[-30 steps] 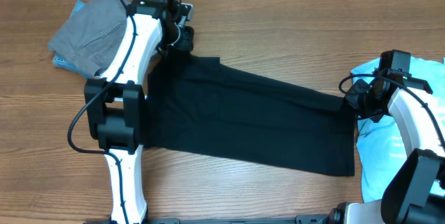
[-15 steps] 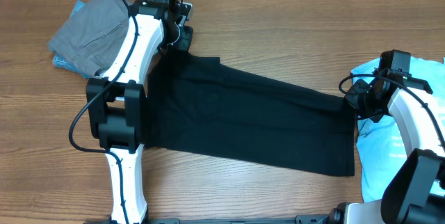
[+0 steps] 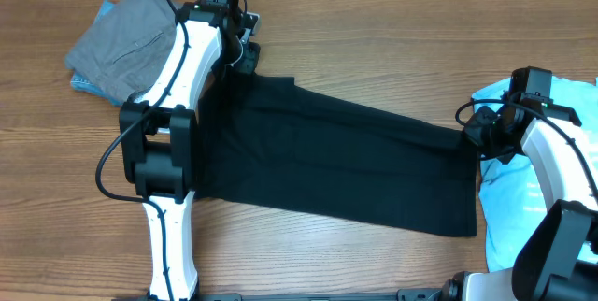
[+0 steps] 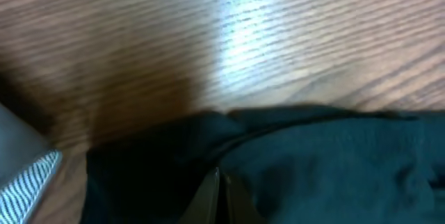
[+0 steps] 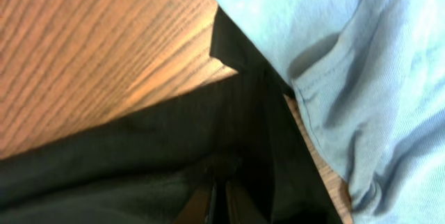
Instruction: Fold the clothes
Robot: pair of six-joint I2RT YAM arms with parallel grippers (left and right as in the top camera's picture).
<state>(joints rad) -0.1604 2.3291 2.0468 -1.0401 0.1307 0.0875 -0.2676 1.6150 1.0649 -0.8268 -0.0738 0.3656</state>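
Observation:
The black T-shirt (image 3: 336,156) lies stretched across the table as a long folded band from upper left to right. My left gripper (image 3: 245,56) is shut on its upper left corner; the left wrist view shows the closed jaws (image 4: 221,177) pinching the black cloth (image 4: 327,161). My right gripper (image 3: 470,138) is shut on the shirt's right edge; the right wrist view shows the jaws (image 5: 220,186) closed on black cloth (image 5: 139,161). The light blue T-shirt (image 3: 523,184) lies at the right edge under my right arm and also shows in the right wrist view (image 5: 348,64).
A grey garment (image 3: 121,39) lies folded at the top left on a blue piece (image 3: 82,84); its striped edge shows in the left wrist view (image 4: 24,179). The wooden table (image 3: 374,39) is bare behind the shirt.
My left gripper has come down slightly and closed on the shirt's corner. The right arm and the shirt's right end have not moved.

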